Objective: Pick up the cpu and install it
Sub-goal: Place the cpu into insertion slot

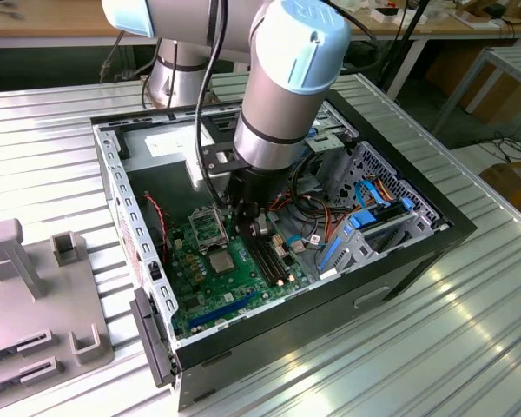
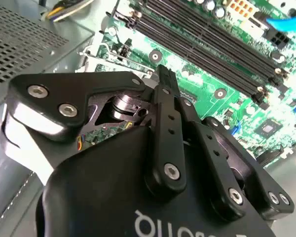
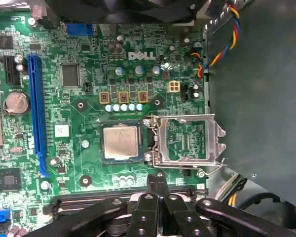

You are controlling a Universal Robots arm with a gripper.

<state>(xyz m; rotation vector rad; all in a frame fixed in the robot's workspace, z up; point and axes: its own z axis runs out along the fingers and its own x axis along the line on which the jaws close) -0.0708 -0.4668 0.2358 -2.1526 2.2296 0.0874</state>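
The cpu (image 3: 121, 142) is a small square chip with a dull silver top, lying flat inside the black-framed socket on the green motherboard (image 3: 79, 163). The socket's metal load plate (image 3: 187, 140) stands flipped open beside it. In the exterior view the cpu (image 1: 223, 261) lies just below the open plate (image 1: 207, 224). My gripper (image 3: 158, 181) hangs above the board beside the socket, over the memory slots, its black fingers (image 2: 165, 86) pressed together with nothing between them. It is apart from the cpu.
The board sits in an open black computer case (image 1: 399, 261) on a ribbed metal table. Long black memory slots (image 2: 212, 47) run past the gripper. Coloured cables (image 3: 217, 54) and a blue drive cage (image 1: 365, 226) crowd one side. A grey fixture (image 1: 35, 287) stands at the exterior view's left.
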